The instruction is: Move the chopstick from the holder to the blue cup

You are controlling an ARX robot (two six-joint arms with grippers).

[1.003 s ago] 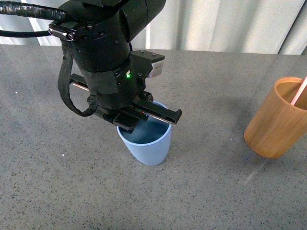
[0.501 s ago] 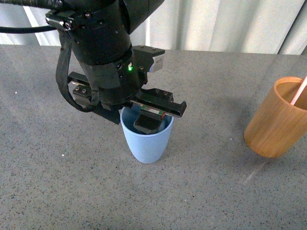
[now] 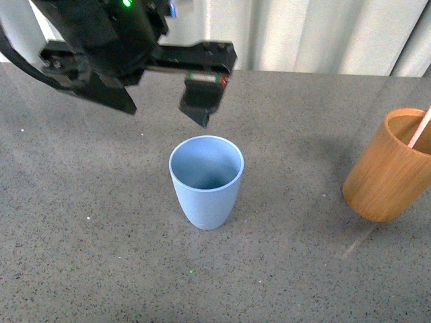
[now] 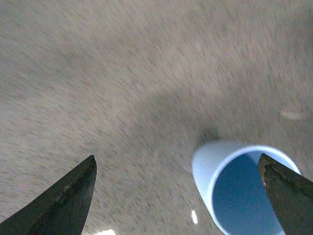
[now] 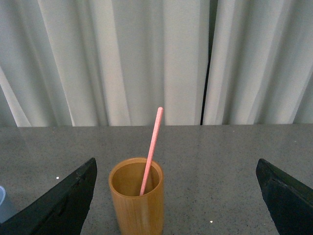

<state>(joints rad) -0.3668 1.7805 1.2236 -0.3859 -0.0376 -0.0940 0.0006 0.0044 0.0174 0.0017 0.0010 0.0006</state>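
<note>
A blue cup point(image 3: 205, 182) is seen upright on the grey speckled surface point(image 3: 289, 269), roughly in the middle of the front view. The left hand point(image 3: 168, 118) is held above and behind the cup, apart from it, with its jaws spread wide and nothing gripped between them. In the left wrist view, which is blurred, the same hand point(image 4: 176, 161) is shown released, one dark fingertip point(image 4: 73, 191) at each side, and the cup point(image 4: 234, 186) is seen below, close to one of them.

A wooden holder point(image 3: 384, 171) is placed on the surface well apart from the cup, toward the robot's right. A pink chopstick point(image 3: 419, 131) is kept inside it, leaning against the rim, with its upper end rising above the holder.

In the right wrist view the holder point(image 5: 137, 205) and the chopstick point(image 5: 151, 147) are seen between the widely parted jaws of the right hand point(image 5: 176, 162), which is released and touches neither. A pale curtain point(image 5: 122, 58) is hung behind the surface.
</note>
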